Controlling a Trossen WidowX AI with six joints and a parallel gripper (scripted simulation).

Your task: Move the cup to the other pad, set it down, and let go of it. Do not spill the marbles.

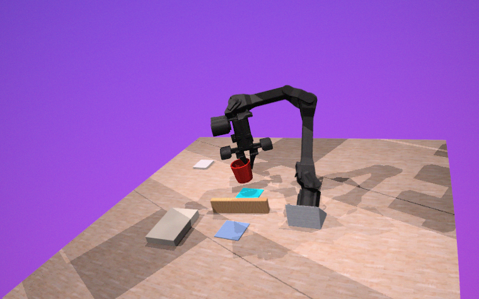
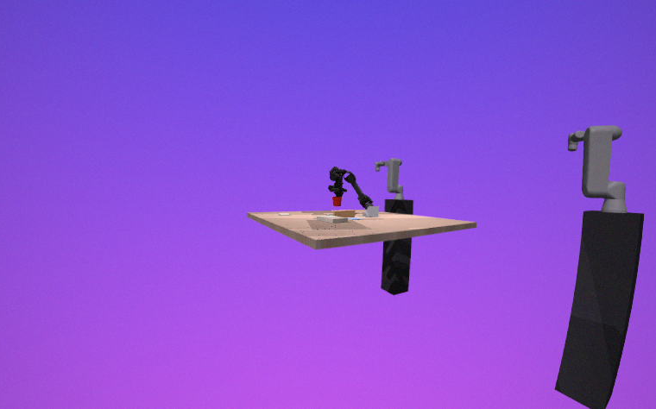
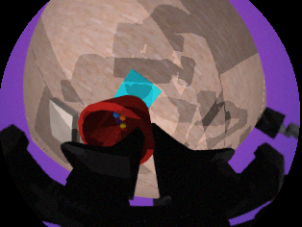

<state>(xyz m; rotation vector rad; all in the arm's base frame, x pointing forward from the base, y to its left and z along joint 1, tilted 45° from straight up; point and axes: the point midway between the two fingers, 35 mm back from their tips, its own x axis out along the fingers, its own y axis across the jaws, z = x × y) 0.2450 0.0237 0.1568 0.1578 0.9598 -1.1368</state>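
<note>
Nearest to me in the top view lie the grey slab (image 1: 172, 226) and the pale blue pad (image 1: 231, 229), both flat on the table (image 1: 382, 260). Behind them the wooden block (image 1: 239, 205) stands on edge as a low wall, and just beyond it I see the cyan pad (image 1: 249, 193), which I take to be the target. Above and slightly past that pad hangs the red cup (image 1: 241, 170), well off the surface and tipped a little. My gripper (image 1: 247, 161) is nearly closed and pinching the cup's rim wall. Through the wrist view I can make out marbles (image 3: 119, 121) sitting in the bottom of the cup, with the cyan pad showing right behind its rim. Farthest back a small white tile (image 1: 203, 164) rests apart from everything.

I judge I'm in the carry step, past the wall. Next I'd want to centre over the cyan pad and lower slowly, keeping the cup level, releasing only once its base sits flat.
</note>
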